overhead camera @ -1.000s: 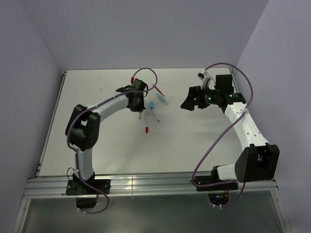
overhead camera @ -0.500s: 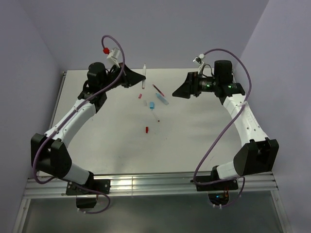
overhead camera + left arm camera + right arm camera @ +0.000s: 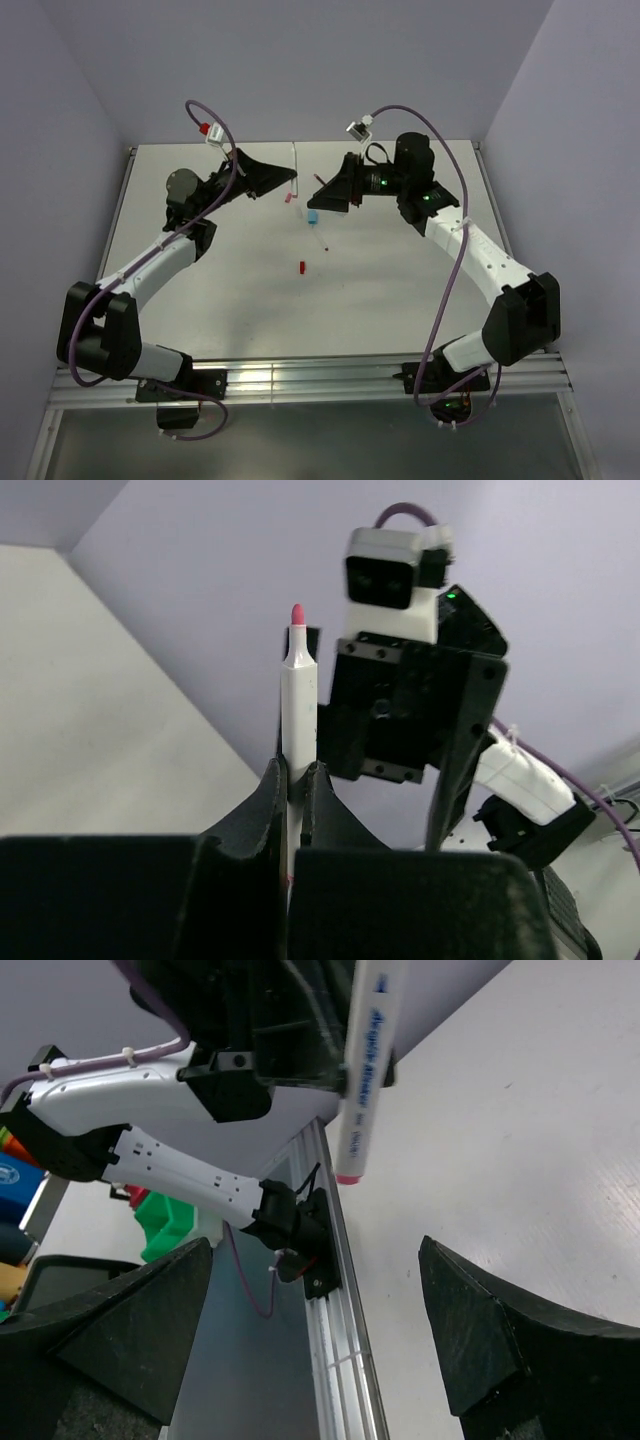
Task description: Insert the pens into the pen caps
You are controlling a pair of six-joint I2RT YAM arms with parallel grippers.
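Pen held in the air between two facing claws

Above the far bench, the left claw is clenched on a white pen, its red tip poking past the fingers. A red cap and a blue cap lie on the bench. The right claw gapes empty beside the pen.

I watch the table from a fixed camera high behind. Both wrist cameras sit close, facing each other, sharing the pen.
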